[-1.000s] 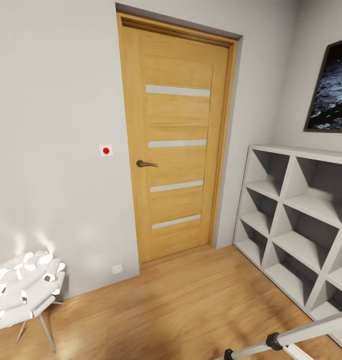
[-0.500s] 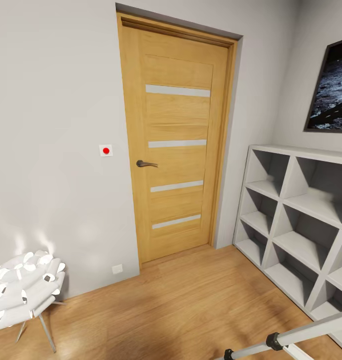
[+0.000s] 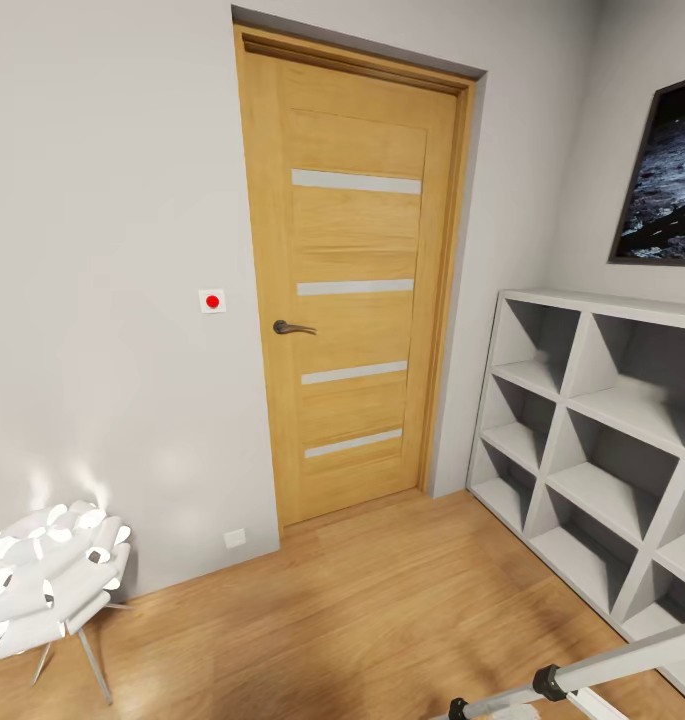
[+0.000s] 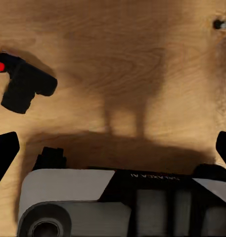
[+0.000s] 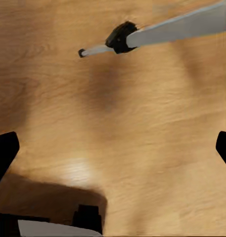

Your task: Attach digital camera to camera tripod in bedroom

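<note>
The digital camera (image 4: 24, 85), small and black with a red dot on one corner, lies on the light wood floor in the left wrist view. My left gripper (image 4: 113, 153) hangs above the floor, open and apart from the camera, its dark fingertips (image 4: 3, 157) far apart. A silver leg of the camera tripod (image 3: 622, 658) with a black joint crosses the head view's bottom right corner. The same tripod leg (image 5: 177, 27) lies beyond my right gripper (image 5: 113, 153), which is open with nothing between its fingers. The tripod's head is out of view.
The bedroom's oak door (image 3: 352, 290) with pale stripes stands shut straight ahead. A white cube shelf (image 3: 602, 440) lines the right wall under a dark poster (image 3: 667, 180). A white petal-shaped stool (image 3: 52, 585) sits at the lower left. My own grey base (image 4: 117, 202) is below the left gripper.
A small pale sliver has appeared at the head view's bottom edge under the tripod leg. Everything else stands as before.
</note>
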Tool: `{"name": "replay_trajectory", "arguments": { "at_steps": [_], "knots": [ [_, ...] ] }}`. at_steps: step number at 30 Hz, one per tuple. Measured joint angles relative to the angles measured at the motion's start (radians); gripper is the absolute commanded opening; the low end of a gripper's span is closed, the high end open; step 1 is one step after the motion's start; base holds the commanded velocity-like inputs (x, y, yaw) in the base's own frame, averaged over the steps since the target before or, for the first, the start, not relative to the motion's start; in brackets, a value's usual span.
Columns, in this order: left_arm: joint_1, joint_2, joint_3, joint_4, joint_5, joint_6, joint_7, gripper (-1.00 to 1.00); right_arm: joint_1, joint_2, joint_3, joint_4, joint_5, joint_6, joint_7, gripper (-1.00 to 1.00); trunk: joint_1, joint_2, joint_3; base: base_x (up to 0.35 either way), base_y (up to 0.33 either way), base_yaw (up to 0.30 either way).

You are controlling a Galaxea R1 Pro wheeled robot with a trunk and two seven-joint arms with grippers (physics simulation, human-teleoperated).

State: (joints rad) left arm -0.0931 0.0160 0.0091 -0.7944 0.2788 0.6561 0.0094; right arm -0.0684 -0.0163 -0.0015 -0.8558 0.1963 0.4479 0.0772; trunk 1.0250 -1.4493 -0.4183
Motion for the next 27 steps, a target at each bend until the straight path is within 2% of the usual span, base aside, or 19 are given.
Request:
{"name": "replay_trajectory", "arguments": {
  "at_steps": [1,5,8,9,10,14,15,19,27],
  "knots": [
    [-0.091,-0.005,0.0,-0.048,0.005,0.028,-0.001,1.0,-0.011,0.0,0.0,-0.115,-0.027,0.065,0.025,1.0,0.0,0.0,0.001,0.0,0.0,0.0],
    [-0.125,-0.016,0.0,-0.097,0.016,0.056,-0.001,1.0,-0.017,0.002,0.001,-0.195,-0.074,0.161,0.091,1.0,0.0,0.0,0.0,0.0,0.0,0.0],
    [-0.156,-0.024,0.0,-0.129,0.033,0.068,-0.001,1.0,-0.019,0.004,0.002,-0.25,-0.094,0.204,0.135,1.0,0.0,0.0,0.0,0.0,0.0,0.0],
    [-0.171,-0.028,0.0,-0.153,0.047,0.073,-0.001,1.0,-0.02,0.004,0.004,-0.272,-0.101,0.221,0.154,1.0,0.0,0.0,0.0,0.0,0.0,0.0],
    [-0.194,-0.032,-0.001,-0.23,0.071,0.083,-0.001,1.0,-0.021,0.006,0.008,-0.298,-0.11,0.242,0.18,1.0,0.0,0.0,0.0,0.0,0.0,0.0],
    [-0.202,-0.034,-0.002,-0.352,0.074,0.133,0.008,1.0,-0.021,0.006,0.005,-0.305,-0.116,0.249,0.192,1.0,0.0,0.0,0.0,0.0,0.0,0.0],
    [-0.203,-0.035,-0.002,-0.4,0.076,0.171,0.014,1.0,-0.021,0.006,0.003,-0.306,-0.117,0.25,0.193,1.0,0.0,0.0,0.0,0.0,0.0,0.0],
    [-0.205,-0.038,-0.002,-0.477,0.08,0.251,0.025,1.0,-0.021,0.006,0.0,-0.307,-0.117,0.252,0.196,1.0,0.0,0.0,0.0,0.0,0.0,0.0],
    [-0.205,-0.077,-0.005,-0.511,0.067,0.288,0.039,1.0,-0.022,0.005,-0.002,-0.308,-0.118,0.252,0.198,1.0,0.0,0.0,0.0,0.0,0.0,0.0]
  ]
}}
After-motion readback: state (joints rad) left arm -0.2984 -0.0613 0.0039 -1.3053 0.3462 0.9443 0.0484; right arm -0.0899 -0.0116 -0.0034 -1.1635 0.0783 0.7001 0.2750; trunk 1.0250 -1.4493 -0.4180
